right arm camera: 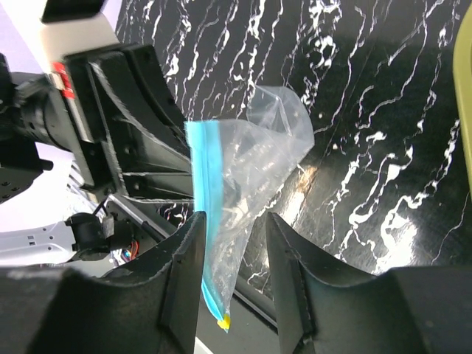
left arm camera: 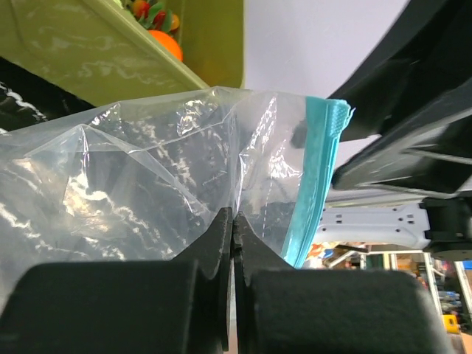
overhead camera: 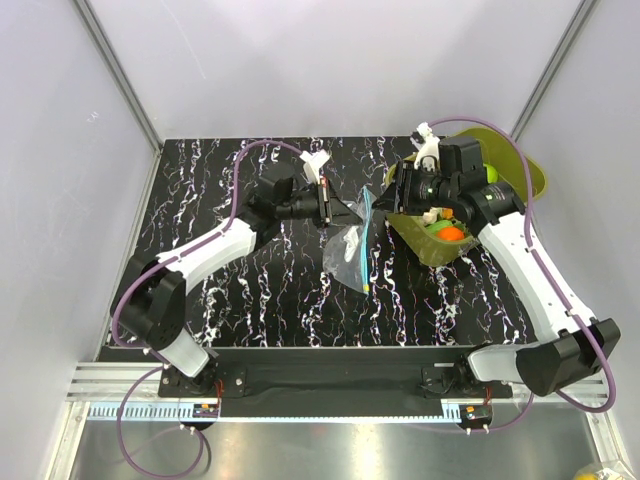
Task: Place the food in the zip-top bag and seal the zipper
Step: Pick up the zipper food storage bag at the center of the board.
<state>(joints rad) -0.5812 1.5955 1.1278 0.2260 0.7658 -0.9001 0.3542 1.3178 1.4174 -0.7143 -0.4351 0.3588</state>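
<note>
On my feed the left gripper (left arm camera: 233,217) is pinched tight on the clear bag (overhead camera: 349,255), which hangs from it over the black table (overhead camera: 260,290). The bag's blue zipper (right arm camera: 205,184) edge faces the right gripper (right arm camera: 232,221), whose jaws are spread with that edge between them; can't tell if they touch. An orange fruit (overhead camera: 450,232) sits in the green tub (overhead camera: 532,172).

A black, white-veined marble tabletop (overhead camera: 280,300) sits enclosed by plain pale walls (overhead camera: 330,60) under even light.
</note>
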